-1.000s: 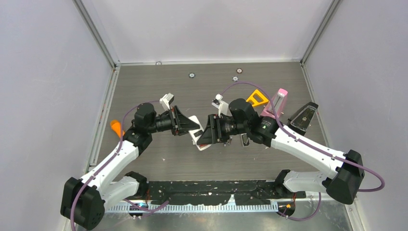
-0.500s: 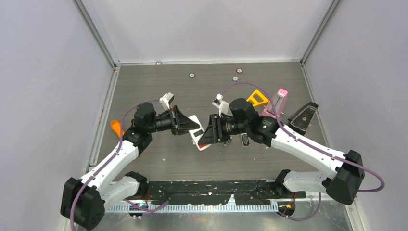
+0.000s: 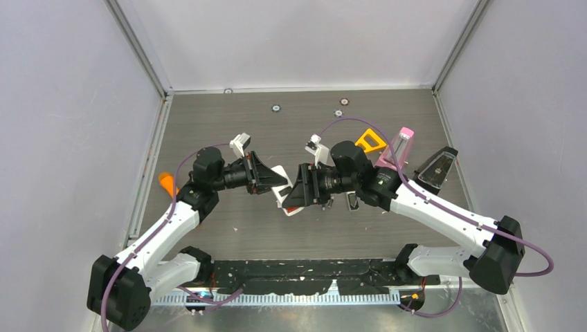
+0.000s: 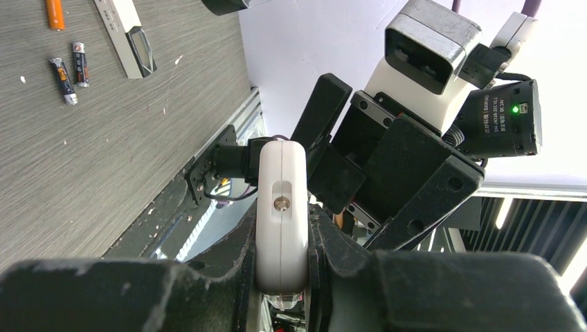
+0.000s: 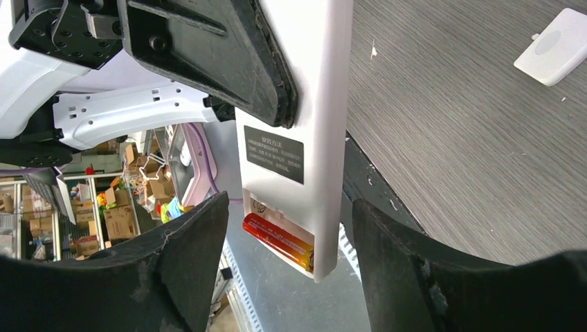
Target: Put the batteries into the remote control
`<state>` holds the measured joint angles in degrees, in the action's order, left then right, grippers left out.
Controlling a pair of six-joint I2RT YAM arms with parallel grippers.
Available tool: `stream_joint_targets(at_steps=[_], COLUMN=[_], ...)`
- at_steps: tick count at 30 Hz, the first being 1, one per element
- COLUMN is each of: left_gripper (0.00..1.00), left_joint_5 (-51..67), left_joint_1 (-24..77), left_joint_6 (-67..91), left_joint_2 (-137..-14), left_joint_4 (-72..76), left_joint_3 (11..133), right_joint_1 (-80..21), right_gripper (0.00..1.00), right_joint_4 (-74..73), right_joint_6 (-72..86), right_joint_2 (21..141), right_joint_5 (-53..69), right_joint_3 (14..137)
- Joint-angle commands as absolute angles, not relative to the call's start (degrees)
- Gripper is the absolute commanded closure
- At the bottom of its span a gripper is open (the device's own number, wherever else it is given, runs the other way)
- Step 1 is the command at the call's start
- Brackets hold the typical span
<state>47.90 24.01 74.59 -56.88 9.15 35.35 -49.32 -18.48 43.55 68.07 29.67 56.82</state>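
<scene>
The left gripper [image 3: 271,181] is clenched on the white remote [image 5: 308,83], holding it above the table [image 3: 228,124] with its open back turned to the right gripper [image 3: 299,190]. The right gripper's jaws stand released either side of the remote's lower end, grasping nothing. One orange-red battery [image 5: 278,241] lies in the bay [image 5: 266,211], so I judge the remote is presented this way for filling the other slot. The lid [image 5: 557,47] and two dark batteries [image 4: 66,70] lie loose on the table, and only the left finger [image 5: 208,48] above the bay crowds the approach.
</scene>
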Motion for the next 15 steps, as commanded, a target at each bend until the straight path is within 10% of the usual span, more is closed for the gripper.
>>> stream_joint_targets(at_steps=[1,15], left_gripper=[1.0,1.0], left_joint_5=[48.5,48.3], left_joint_1=[24.3,24.3], left_joint_6=[75.0,75.5], left_joint_2=[-56.4,-56.6], left_joint_4=[10.4,9.3], left_joint_3=[37.9,38.0], right_joint_1=[-49.3,-49.5], right_gripper=[0.29,0.29], right_joint_4=[-15.1,-18.2], right_joint_6=[42.6,37.0], right_joint_2=[65.6,66.5], right_joint_5=[31.4,33.1], right_joint_3=[57.5,58.8])
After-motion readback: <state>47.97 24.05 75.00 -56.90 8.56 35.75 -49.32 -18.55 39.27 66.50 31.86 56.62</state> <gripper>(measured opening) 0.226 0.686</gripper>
